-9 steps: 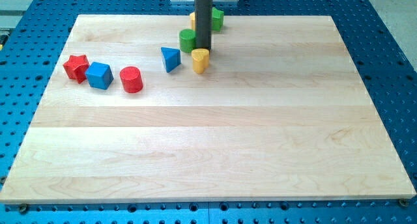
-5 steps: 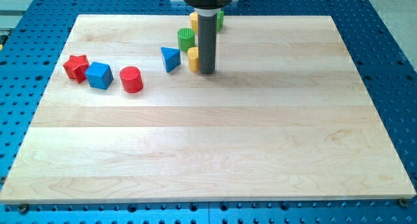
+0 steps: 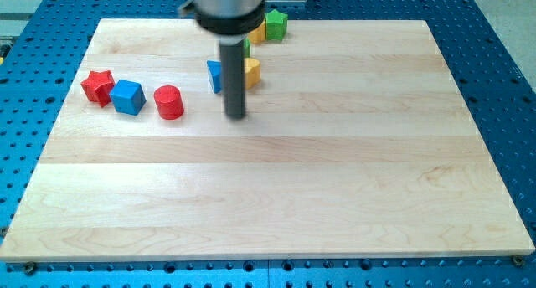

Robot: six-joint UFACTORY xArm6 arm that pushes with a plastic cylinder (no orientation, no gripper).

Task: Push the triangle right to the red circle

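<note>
The blue triangle (image 3: 215, 74) lies near the view's top centre, partly hidden behind my rod. The red circle, a short cylinder (image 3: 169, 102), stands to its lower left. My tip (image 3: 237, 116) rests on the board just below and right of the triangle, to the right of the red circle, touching neither.
A yellow block (image 3: 251, 72) sits just right of the rod. A green block (image 3: 275, 23) and a yellow block (image 3: 258, 33) lie near the top edge. A red star (image 3: 98, 86) and a blue cube (image 3: 127, 96) sit at the left. The wooden board (image 3: 335, 171) lies on a blue perforated table.
My tip has moved down and to the left, from beside the yellow block to below the blue triangle. The rod now hides the green cylinder. The blocks have hardly shifted.
</note>
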